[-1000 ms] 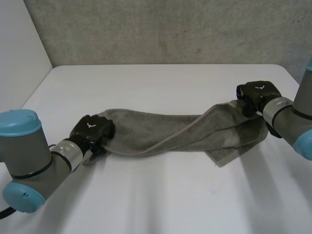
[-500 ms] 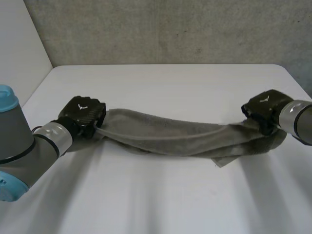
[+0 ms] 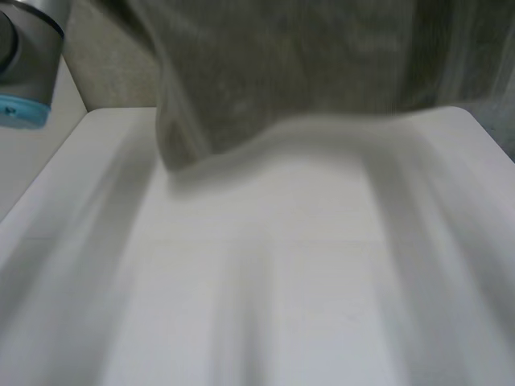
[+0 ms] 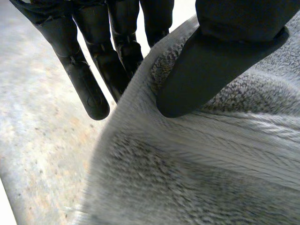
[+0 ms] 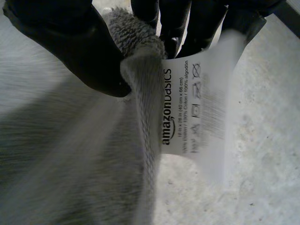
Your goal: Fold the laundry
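Head view: the grey towel (image 3: 282, 72) hangs spread from eleven to two o'clock above the white table (image 3: 265, 281), with the left arm (image 3: 28, 56) at ten o'clock.

Left wrist view: the left hand (image 4: 234, 51) pinches the towel's edge between thumb and fingers (image 4: 89, 79).

Right wrist view: the right hand (image 5: 70, 47) pinches the towel's edge beside its white care label (image 5: 197, 108).
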